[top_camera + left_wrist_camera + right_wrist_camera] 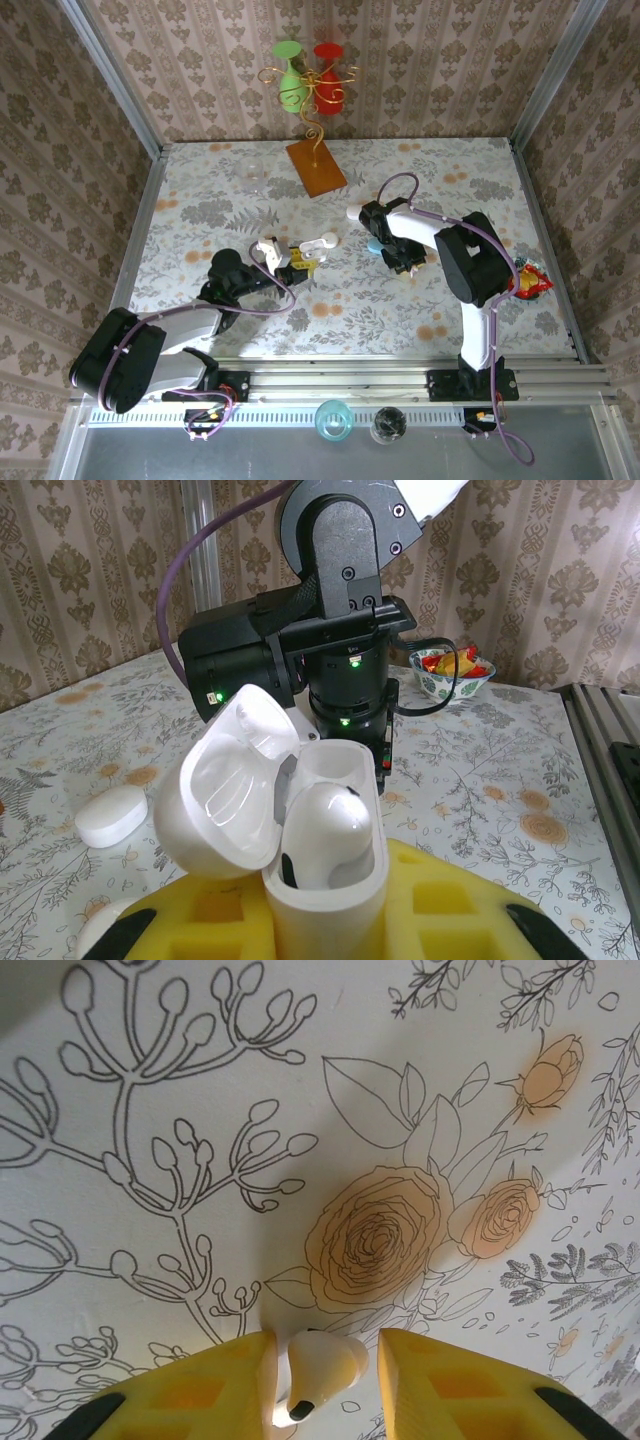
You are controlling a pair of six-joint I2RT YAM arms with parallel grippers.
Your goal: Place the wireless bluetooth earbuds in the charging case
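The white charging case (325, 920) stands upright between the yellow fingers of my left gripper (325, 905), which is shut on it. Its lid (225, 790) hangs open to the left, and one white earbud (325, 825) sits inside. In the top view my left gripper (292, 260) is at the table's middle. To its right, my right gripper (402, 262) points down at the tabletop. A second earbud (318, 1365) lies on the cloth between my right gripper's (325, 1360) yellow fingers (200, 1390). The left finger touches it and a gap shows on the right side.
A white pebble case (112, 815) and a light-blue one (374, 245) lie by the right arm. A candy bowl (530, 280) sits at the right edge. At the back are a brown board (318, 165) with a wire stand and a clear glass (255, 168).
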